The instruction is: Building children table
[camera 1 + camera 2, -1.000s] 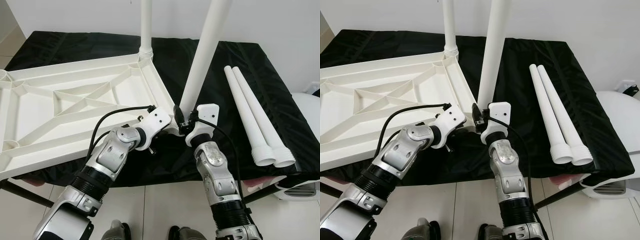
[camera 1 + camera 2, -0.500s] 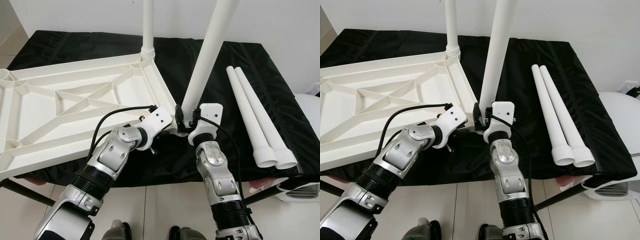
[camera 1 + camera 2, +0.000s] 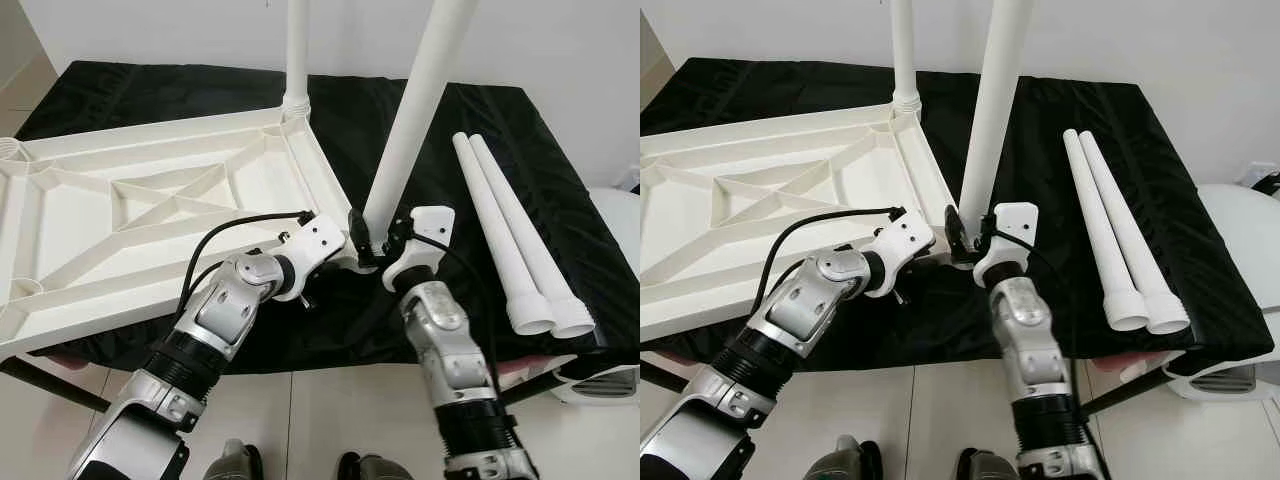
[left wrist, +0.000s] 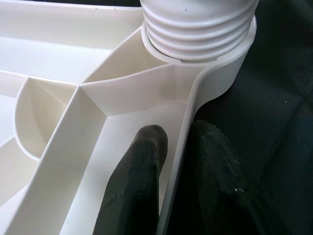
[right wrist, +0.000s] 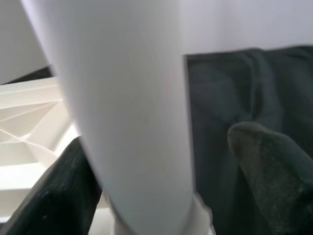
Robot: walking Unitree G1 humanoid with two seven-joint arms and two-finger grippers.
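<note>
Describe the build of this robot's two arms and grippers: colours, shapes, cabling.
Both arms are silver metal segments with black ribbed joint collars. Each wrist ends in a white blocky housing; a thin black cable loops from forearm to housing. The left gripper and right gripper each have two long matte black fingers with rounded tips.

A white plastic tabletop lies upside down across the left half of the frame, its ribbed underside facing up. One white leg stands upright in the far right corner socket. A second leg rises from the near right corner at centre, leaning right. Two loose legs lie side by side at right, touching, wide threaded ends toward the bottom.
</note>
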